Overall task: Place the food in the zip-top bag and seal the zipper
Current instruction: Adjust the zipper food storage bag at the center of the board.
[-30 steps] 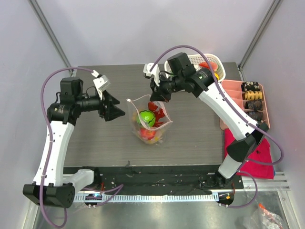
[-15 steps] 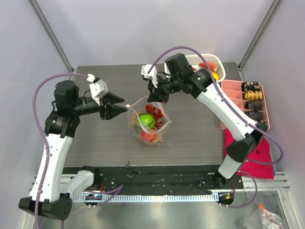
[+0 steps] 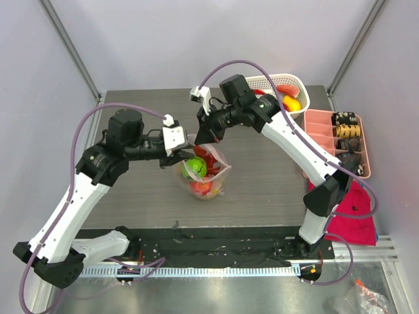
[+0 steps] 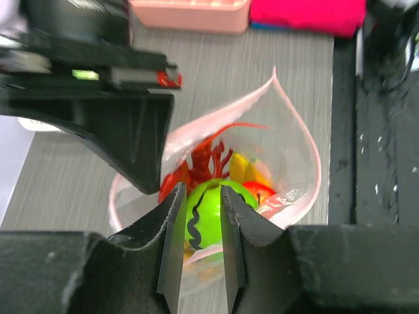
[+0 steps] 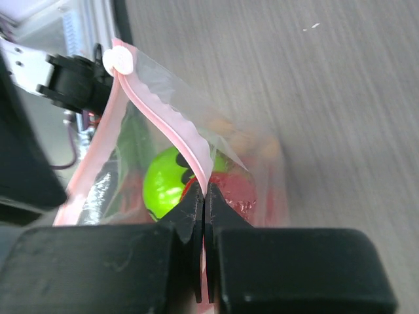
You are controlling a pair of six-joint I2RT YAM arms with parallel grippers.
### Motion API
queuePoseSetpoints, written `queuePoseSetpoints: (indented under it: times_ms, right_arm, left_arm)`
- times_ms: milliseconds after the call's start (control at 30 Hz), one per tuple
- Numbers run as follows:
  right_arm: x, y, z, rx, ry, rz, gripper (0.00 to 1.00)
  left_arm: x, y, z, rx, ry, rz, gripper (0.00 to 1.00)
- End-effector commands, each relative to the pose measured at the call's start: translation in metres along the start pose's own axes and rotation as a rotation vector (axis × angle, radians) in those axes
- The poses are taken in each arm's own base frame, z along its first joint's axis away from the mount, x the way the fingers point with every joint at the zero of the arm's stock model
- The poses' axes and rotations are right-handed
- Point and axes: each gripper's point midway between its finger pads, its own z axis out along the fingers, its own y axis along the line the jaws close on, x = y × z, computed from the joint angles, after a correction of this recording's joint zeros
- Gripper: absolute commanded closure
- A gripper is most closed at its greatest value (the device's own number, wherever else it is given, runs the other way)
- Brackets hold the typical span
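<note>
The clear zip-top bag (image 3: 204, 175) stands open in the middle of the table, holding a green round fruit (image 3: 194, 168), a red lobster, yellow bananas (image 4: 247, 171) and red pieces. My right gripper (image 3: 204, 135) is shut on the bag's pinkish zipper strip (image 5: 167, 124) at the far rim, which runs up from between its closed jaws (image 5: 204, 191). My left gripper (image 3: 184, 156) is at the bag's near-left rim. In the left wrist view it (image 4: 200, 196) is open with a narrow gap, and the green fruit (image 4: 208, 214) and the near rim show between the fingers.
A white lattice basket (image 3: 296, 82) with orange and red food stands at the back right. A pink compartment tray (image 3: 323, 142) with dark items is on the right, with a magenta cloth (image 3: 353, 219) in front of it. The right arm reaches across above the bag.
My left arm has swung right, from well left of the bag to its near-left rim. My right gripper, still holding the strip, has shifted slightly left and towards the front, and the bag moved with it.
</note>
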Motion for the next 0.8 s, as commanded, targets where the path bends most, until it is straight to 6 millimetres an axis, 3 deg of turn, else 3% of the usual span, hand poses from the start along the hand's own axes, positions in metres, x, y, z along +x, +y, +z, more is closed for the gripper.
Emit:
queuePoseSetpoints:
  times_ms: [0, 133, 300, 467, 767]
  right_arm:
    - [-0.015, 0.013, -0.004, -0.079, -0.063, 0.119, 0.99]
    - [-0.023, 0.011, -0.007, -0.110, -0.089, 0.162, 0.99]
    - [-0.028, 0.017, -0.008, -0.155, -0.099, 0.195, 0.99]
    - [-0.028, 0.019, -0.005, -0.181, -0.094, 0.213, 0.99]
    - [-0.037, 0.024, -0.006, -0.213, -0.112, 0.240, 0.99]
  left_arm:
    - [0.023, 0.006, 0.001, -0.070, 0.122, 0.098, 0.71]
    - [0.037, 0.010, 0.008, -0.090, 0.184, 0.123, 0.72]
    - [0.042, 0.018, 0.010, -0.121, 0.199, 0.155, 0.65]
    - [0.045, 0.025, 0.012, -0.136, 0.221, 0.173, 0.65]
    - [0.054, 0.020, 0.020, -0.038, 0.278, 0.199, 0.62]
